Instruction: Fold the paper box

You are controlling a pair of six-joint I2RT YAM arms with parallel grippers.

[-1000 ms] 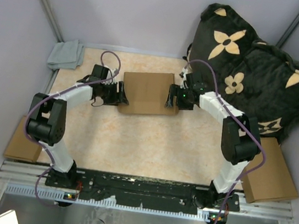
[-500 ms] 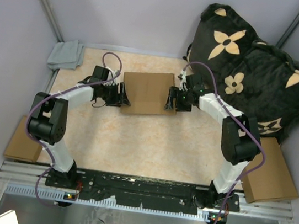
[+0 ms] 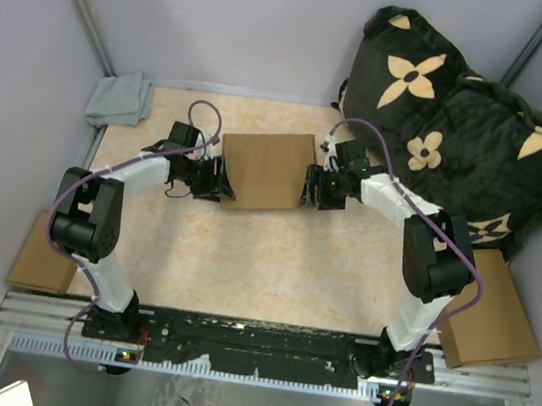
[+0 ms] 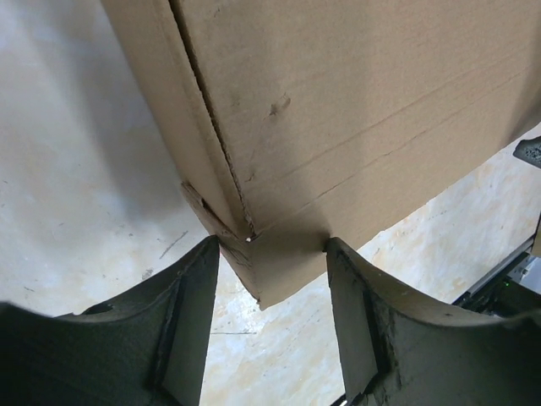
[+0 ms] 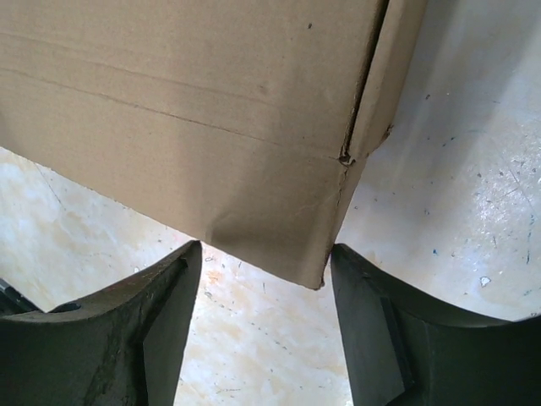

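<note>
Left wrist view first: my left claw (image 4: 270, 245) stands apart, one finger on either side of a left-hand corner of the box (image 4: 363, 93), not clamped on it. The corner's tip hangs in the gap, and the finger ends sit right at the card's edges. Right wrist view shows the other end: my right claw (image 5: 264, 249) is partly shut, with the box's right-hand corner poking down between the fingers and pressed at its edges. Up close the box is plain brown card, closed into a shallow shape. There is a slit where the lid meets the side wall, faint crease lines run across the top, the face has a small nick, and both corners are soft and a little crushed. I judge it light, stiff across its panels but ready to bend along the creases. The smooth faces would likely slide under my pads, and those frayed corners would buckle if squeezed. Better to take it squarely by the short side walls, one claw at each end, or to press flat on the lid. From above, the box lies on the table (image 3: 274, 254) in its far half, between my two claws, a touch askew. Beyond it, a grey cloth (image 3: 119, 99) sits at the far left corner and a dark flowered cushion (image 3: 464, 119) at the far right.
</note>
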